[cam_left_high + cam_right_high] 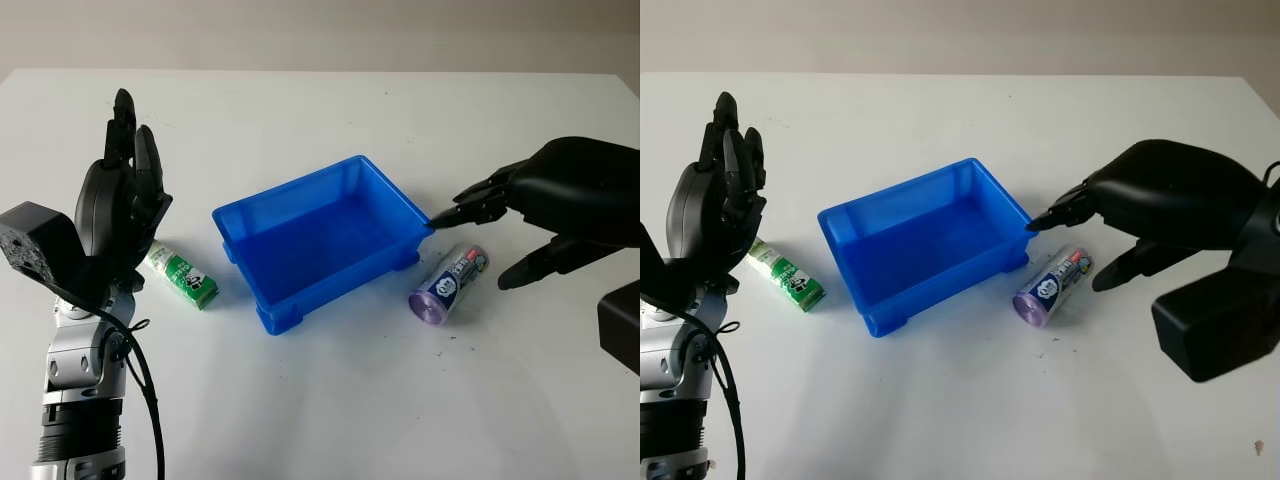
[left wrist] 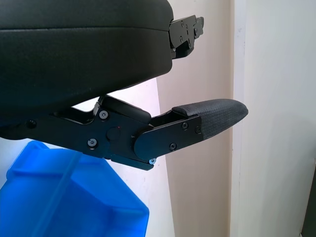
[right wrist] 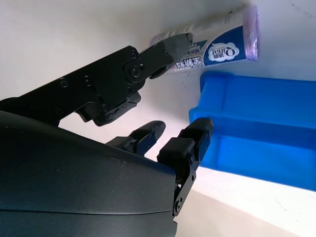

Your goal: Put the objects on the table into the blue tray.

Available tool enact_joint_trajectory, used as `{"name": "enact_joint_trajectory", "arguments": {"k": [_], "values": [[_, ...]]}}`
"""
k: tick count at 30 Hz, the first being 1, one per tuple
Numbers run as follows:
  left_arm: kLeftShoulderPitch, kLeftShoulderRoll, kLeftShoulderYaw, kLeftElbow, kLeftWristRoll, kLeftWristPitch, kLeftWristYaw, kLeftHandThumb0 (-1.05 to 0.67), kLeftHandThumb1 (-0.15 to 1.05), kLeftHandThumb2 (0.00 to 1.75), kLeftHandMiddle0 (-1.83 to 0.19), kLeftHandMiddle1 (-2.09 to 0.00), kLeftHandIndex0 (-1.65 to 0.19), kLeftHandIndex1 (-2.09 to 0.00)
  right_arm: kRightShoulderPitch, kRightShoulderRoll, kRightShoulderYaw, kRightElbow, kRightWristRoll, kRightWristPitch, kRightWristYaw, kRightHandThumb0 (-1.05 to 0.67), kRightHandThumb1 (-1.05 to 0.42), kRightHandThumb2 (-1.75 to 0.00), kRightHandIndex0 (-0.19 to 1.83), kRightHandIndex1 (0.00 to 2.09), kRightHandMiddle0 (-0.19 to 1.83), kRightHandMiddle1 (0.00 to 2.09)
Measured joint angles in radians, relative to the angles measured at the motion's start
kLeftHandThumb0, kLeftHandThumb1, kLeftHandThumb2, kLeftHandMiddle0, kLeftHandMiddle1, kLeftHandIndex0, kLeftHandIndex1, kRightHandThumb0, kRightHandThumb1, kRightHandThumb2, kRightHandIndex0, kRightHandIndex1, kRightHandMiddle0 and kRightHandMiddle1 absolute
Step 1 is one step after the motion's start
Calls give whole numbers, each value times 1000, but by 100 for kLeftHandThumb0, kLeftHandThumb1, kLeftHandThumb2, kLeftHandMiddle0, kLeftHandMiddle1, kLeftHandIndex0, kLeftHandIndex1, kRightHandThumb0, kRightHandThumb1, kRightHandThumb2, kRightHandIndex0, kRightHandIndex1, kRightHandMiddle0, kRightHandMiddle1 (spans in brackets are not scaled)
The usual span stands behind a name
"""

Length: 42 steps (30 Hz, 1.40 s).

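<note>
Task barely begun, by look of it: blue tray [image 1: 318, 240] holds nothing; both objects on white surface [image 1: 330, 400].

Nearest: purple-capped tube [image 1: 449, 284] lying on surface just beside tray's right corner.

Green carton [image 1: 181, 276] lying left of tray, apart from it.

Left hand [image 1: 122, 205] raised upright over carton, open, holding nothing.

Right hand [image 1: 520, 225] above tube, open, nothing grasped; fingertips near tray rim.

Left to do: both items into tray.
</note>
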Motion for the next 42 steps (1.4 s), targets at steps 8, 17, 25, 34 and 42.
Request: {"name": "enact_joint_trajectory", "arguments": {"k": [8, 17, 25, 34, 42], "values": [[0, 0, 0, 0, -2, 4, 0, -73, 105, 68, 19, 0, 19, 0, 14, 0, 0, 23, 2, -48, -21, -44, -80, -6, 66, 12, 71, 13], [0, 0, 1, -1, -2, 5, 6, -73, 105, 67, 19, 0, 19, 0, 34, 1, 11, 47, -14, -102, -42, -47, -82, -6, 65, 11, 68, 13], [0, 0, 1, -2, -2, 4, 6, -73, 105, 68, 19, 0, 19, 0, 37, 29, 84, 132, -45, -178, -71, -47, -79, -4, 68, 12, 67, 11], [2, 0, 1, -11, -1, 6, 19, -74, 105, 66, 19, 0, 19, 0, -6, 74, 172, 242, -126, -255, -130, -47, -79, -5, 66, 11, 66, 10], [3, 0, 1, -24, 1, 9, 21, -75, 105, 66, 19, 0, 19, 0, -19, 85, 208, 305, -176, -315, -203, -31, -85, -6, 53, 70, 44, 82]]}}
